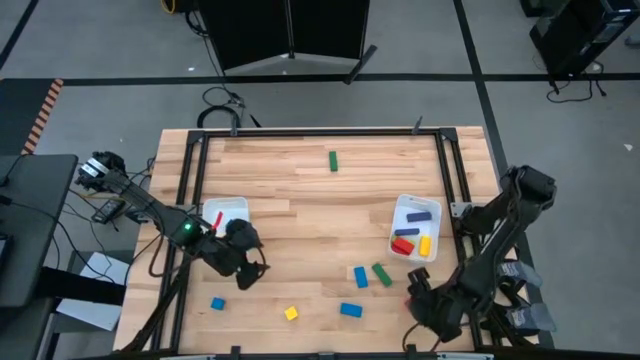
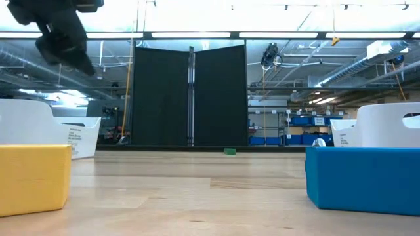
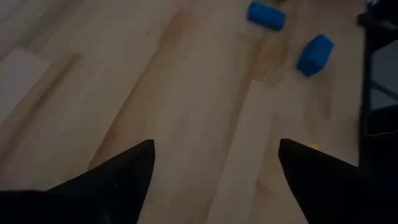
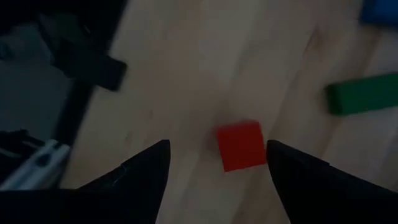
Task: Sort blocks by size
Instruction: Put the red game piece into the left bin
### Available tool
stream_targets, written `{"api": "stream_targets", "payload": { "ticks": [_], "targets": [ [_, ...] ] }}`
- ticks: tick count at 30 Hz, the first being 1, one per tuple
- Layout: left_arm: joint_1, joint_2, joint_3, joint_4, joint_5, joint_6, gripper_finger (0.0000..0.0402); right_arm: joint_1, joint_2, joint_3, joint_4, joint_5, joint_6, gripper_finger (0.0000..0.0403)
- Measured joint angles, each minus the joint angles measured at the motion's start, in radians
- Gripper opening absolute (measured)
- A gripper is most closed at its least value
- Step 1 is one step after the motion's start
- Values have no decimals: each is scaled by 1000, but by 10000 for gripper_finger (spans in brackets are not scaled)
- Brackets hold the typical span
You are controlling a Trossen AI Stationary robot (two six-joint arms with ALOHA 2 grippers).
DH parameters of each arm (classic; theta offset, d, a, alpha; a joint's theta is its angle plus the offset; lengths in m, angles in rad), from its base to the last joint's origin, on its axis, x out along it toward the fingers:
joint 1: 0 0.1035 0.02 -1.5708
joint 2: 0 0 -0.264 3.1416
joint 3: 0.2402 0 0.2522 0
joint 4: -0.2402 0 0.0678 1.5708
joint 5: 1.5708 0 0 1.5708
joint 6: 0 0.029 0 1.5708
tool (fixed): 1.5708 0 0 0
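Note:
My left gripper (image 1: 247, 270) (image 3: 214, 146) is open and empty above bare wood, just near of the left white bin (image 1: 228, 215); it also shows at the top left of the low view (image 2: 62, 33). Two blue blocks (image 3: 267, 15) (image 3: 315, 55) lie ahead of it. My right gripper (image 1: 416, 290) (image 4: 217, 143) is open, low over the table near its right near corner. A small red cube (image 4: 239, 144) lies flat on the wood just beyond its fingertips, in line with the gap. A green bar (image 4: 364, 93) lies farther off.
The right white bin (image 1: 400, 215) holds blue, red and yellow blocks. Loose on the table: a green bar (image 1: 333, 160) at the far side, blue (image 1: 360, 276), green (image 1: 382, 274), blue (image 1: 350, 310), yellow (image 1: 291, 313) and blue (image 1: 217, 303) blocks near the front.

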Motion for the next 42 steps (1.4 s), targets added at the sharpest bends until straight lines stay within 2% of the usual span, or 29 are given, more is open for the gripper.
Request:
{"api": "stream_targets", "payload": {
  "ticks": [6, 12, 14, 18, 21, 25, 28, 32, 37, 42],
  "targets": [
    [0, 0, 0, 92, 16, 53, 308, -9, 129, 0, -6, 17, 19, 275],
    [-40, 0, 0, 218, 26, 128, 284, -38, 207, 3, 5, 3, 28, 252],
    [-61, 0, 0, 234, 27, 138, 278, -42, 210, 5, 6, -14, 29, 228],
    [-114, 0, 0, 202, 28, 96, 265, -47, 180, 1, -9, -21, 18, 145],
    [-158, 0, 0, 165, 28, 41, 252, -61, 140, 23, -10, 4, -30, 145],
    [-220, 0, 0, 151, 28, -6, 234, -129, 100, 60, 43, 138, -179, 145],
    [-268, 0, 0, 151, 26, -10, 219, -245, 94, 86, 178, 237, -335, 145],
    [-352, 0, 0, 144, 11, -64, 199, -420, 138, 86, 531, 235, -579, 145],
    [-461, 0, 0, 105, 41, -257, 171, -609, 227, 89, 962, 143, -765, 145],
    [-539, 4, 1, -6, 153, -529, 146, -743, 374, 205, 1133, 27, -776, 145]
  ]
}}
